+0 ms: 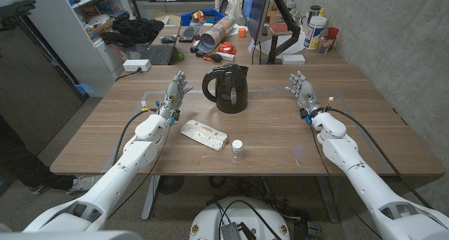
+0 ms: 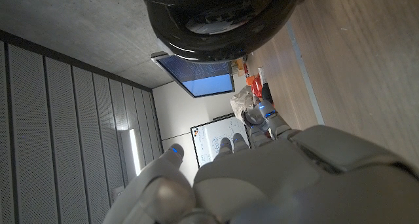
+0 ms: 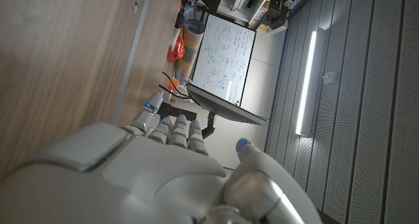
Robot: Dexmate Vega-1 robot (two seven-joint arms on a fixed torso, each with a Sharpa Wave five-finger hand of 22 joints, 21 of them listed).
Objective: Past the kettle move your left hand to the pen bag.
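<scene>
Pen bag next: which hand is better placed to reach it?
Left. The left hand is open on the kettle's left, and the pen bag lies just inward of its forearm. The right hand would have to cross the table.

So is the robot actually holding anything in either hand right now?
No. The left hand and right hand both hold nothing, fingers apart; kettle and pen bag sit untouched.

Office/lab space: cluttered desk behind the counter with monitor on an arm, keyboard, shelving (whiteboard too), concrete walls.
</scene>
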